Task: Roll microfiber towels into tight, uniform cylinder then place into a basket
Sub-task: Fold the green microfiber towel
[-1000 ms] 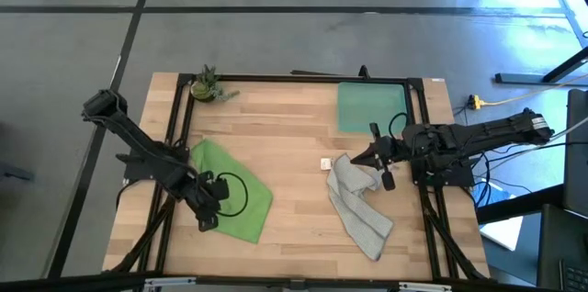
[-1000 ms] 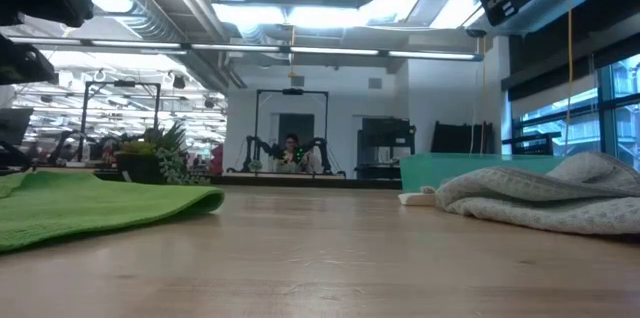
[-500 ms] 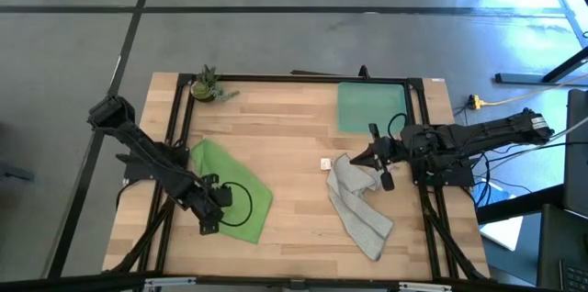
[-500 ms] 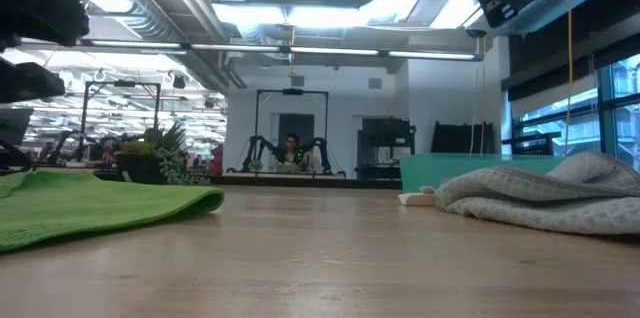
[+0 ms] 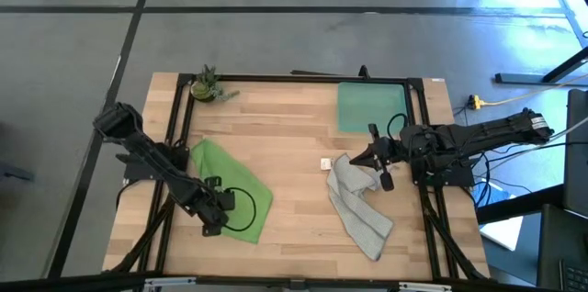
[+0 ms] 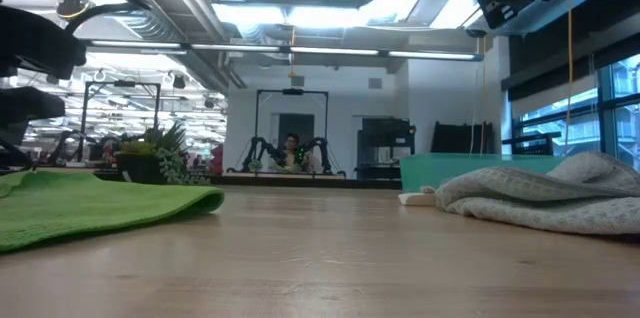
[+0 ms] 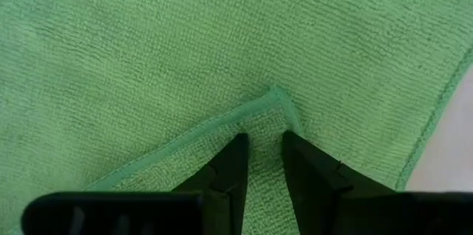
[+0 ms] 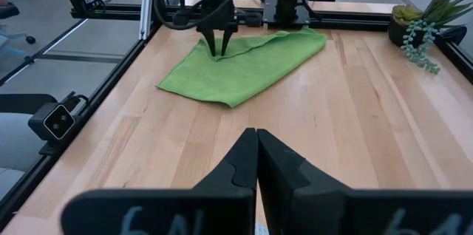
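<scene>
- While the left gripper point(image 7: 262, 154) sits down on the lime green towel point(image 5: 230, 189), its fingers point(image 7: 230, 165) straddle a folded-over corner of the cloth with a narrow gap between them; cannot tell whether they actually pinch the hem or just touch it.
- Green towel lies mostly flat on the table point(image 5: 294, 145), left of the grey towel point(image 5: 358, 205) and well apart from it. One corner is turned back onto the cloth, right at the left fingertips.
- In the right wrist view, the left gripper point(image 8: 218, 43) points straight down onto the green towel's far edge.
- Right gripper point(image 5: 358, 160) hovers just at the grey towel's top end, fingers point(image 8: 240, 161) pressed together, nothing between them.
- Grey towel is crumpled, a loose elongated heap running diagonally toward the table's front edge, not rolled.
- Basket point(image 5: 372, 106) sits behind the grey towel at the table's back edge, close to it but apart; no towel in it.
- Small white tag-like object point(image 5: 325, 163) lies just left of the grey towel's top end.
- Potted plant point(image 5: 208, 84) stands at the back corner, far left of the basket.
- Low view: green towel point(image 6: 90, 208) flat, grey towel point(image 6: 540, 203) bunched, basket point(image 6: 470, 170) behind it.
</scene>
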### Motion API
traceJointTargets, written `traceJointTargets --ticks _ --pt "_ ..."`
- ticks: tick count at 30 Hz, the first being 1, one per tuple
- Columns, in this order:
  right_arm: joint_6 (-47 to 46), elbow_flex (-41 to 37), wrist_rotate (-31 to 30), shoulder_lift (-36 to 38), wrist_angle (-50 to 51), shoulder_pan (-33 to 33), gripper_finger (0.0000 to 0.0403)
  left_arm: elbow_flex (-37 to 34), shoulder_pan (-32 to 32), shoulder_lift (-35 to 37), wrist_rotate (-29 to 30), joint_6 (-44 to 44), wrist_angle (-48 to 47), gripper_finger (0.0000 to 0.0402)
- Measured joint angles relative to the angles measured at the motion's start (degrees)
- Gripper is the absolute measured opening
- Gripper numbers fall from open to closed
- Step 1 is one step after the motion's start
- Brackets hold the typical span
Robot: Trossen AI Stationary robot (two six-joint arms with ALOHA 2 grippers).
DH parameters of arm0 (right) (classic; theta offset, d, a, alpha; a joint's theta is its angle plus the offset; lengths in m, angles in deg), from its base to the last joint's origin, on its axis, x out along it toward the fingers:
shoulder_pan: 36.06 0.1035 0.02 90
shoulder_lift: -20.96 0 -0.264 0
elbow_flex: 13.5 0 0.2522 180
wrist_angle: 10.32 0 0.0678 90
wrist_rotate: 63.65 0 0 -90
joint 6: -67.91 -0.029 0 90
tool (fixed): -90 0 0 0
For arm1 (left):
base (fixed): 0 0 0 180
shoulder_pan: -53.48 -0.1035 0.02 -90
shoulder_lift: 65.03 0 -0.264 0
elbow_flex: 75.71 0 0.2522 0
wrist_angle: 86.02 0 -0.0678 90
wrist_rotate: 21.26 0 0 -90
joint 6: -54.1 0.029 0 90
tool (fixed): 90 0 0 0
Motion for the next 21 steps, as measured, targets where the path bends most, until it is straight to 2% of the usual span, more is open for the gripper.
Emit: traceJointTargets --ticks 7,12,16,21 --pt "0.0 0.0 0.0 0.0 0.0 0.0 0.0009 0.1 0.0 1.1 -0.8 0.0 -0.7 0.0009" --pt "0.0 0.0 -0.3 0.0 -0.1 0.0 0.0009 1.6 0.0 2.9 0.8 0.1 -1.2 0.0004" --pt "0.1 0.0 -1.6 0.0 0.0 0.0 0.0009 3.1 -0.7 4.2 5.7 3.1 -2.2 0.0002" --pt "1.6 0.0 -1.7 0.0 -0.1 0.0 0.0009 3.3 -6.2 3.6 8.3 10.5 -0.4 0.0001"
